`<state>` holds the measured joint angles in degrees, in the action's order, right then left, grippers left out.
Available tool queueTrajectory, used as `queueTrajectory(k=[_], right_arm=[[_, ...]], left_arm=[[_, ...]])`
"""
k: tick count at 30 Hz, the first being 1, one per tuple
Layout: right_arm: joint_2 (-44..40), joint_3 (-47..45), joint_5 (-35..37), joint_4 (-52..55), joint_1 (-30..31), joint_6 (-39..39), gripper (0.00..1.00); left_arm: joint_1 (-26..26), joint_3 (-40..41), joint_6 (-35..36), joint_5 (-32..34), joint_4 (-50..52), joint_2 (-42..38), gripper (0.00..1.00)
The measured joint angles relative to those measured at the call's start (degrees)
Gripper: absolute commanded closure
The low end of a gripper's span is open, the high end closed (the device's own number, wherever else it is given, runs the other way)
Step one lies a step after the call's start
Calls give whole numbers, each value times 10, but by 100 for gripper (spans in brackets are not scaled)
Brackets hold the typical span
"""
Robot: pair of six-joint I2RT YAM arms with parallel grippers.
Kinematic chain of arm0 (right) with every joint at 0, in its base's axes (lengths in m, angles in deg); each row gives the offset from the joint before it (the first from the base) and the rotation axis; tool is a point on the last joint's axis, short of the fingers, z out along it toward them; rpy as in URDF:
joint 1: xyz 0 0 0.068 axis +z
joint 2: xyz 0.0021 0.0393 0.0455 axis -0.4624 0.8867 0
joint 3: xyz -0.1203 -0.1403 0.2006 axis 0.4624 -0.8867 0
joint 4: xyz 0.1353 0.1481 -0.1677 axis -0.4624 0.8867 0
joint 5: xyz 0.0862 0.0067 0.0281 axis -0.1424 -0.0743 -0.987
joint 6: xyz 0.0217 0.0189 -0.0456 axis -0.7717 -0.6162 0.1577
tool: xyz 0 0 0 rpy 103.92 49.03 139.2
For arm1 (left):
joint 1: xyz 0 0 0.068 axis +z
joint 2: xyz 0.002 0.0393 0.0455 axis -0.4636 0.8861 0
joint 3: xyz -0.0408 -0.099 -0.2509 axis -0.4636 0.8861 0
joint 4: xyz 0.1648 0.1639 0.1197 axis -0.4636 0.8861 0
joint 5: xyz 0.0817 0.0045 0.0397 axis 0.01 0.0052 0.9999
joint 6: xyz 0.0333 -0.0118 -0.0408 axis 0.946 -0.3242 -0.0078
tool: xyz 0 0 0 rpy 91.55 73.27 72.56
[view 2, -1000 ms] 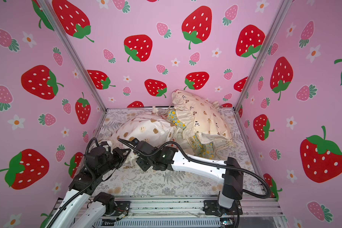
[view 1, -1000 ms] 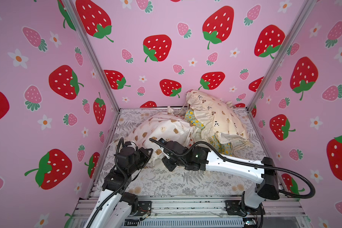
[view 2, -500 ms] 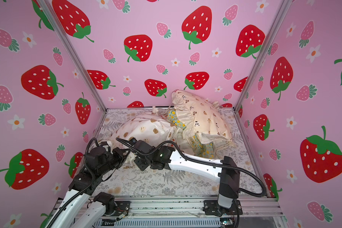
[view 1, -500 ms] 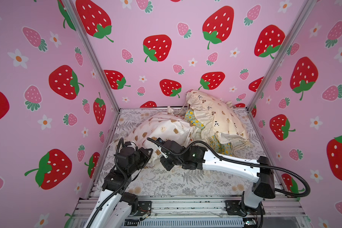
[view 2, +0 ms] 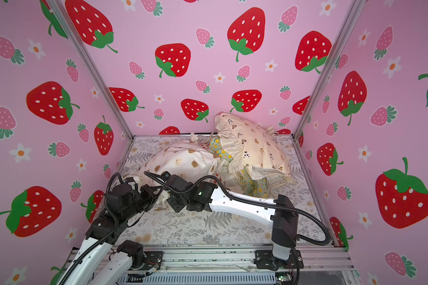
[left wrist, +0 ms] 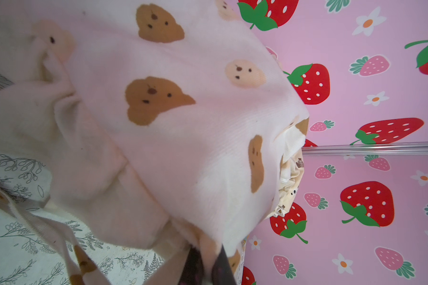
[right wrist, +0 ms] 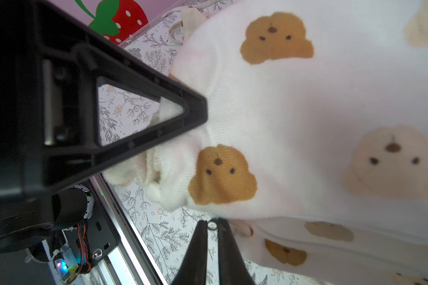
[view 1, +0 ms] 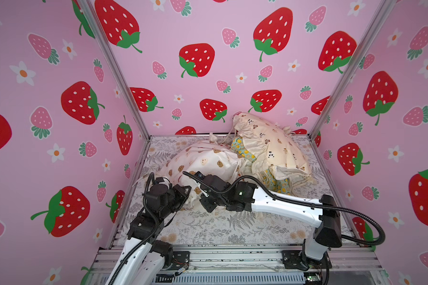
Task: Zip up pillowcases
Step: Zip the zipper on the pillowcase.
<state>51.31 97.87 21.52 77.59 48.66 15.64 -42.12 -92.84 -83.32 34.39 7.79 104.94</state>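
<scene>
Right wrist: right claw (right wrist: 211, 223) closing at bear-print pillowcase (right wrist: 212, 227), left claw (left wrist: 208, 255) tight on bear-print pillowcase (right wrist: 294, 106)

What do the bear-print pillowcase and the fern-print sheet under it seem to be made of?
The bear-print pillowcase looks like soft woven cloth, maybe cotton: matt, with fine ribs and a slightly fuzzy surface in the right wrist view, and loose folds. The fern-print sheet seems thin printed fabric, matt: it lies flat without shine, but its fibre cannot be told.
</scene>
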Motion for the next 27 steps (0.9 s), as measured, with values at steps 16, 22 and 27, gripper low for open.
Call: queueTrajectory(k=[16,22,27], right_arm=[[0,0,-10,2,-6,-28,100],[-7,-3,-28,-2,-16,-46,93],[-36,-45,-65,-30,-34,-79,80]], left_arm=[[0,0,-6,23,15,-21,100],[0,-4,-10,25,16,-20,100],[0,-7,-12,25,16,-20,100]])
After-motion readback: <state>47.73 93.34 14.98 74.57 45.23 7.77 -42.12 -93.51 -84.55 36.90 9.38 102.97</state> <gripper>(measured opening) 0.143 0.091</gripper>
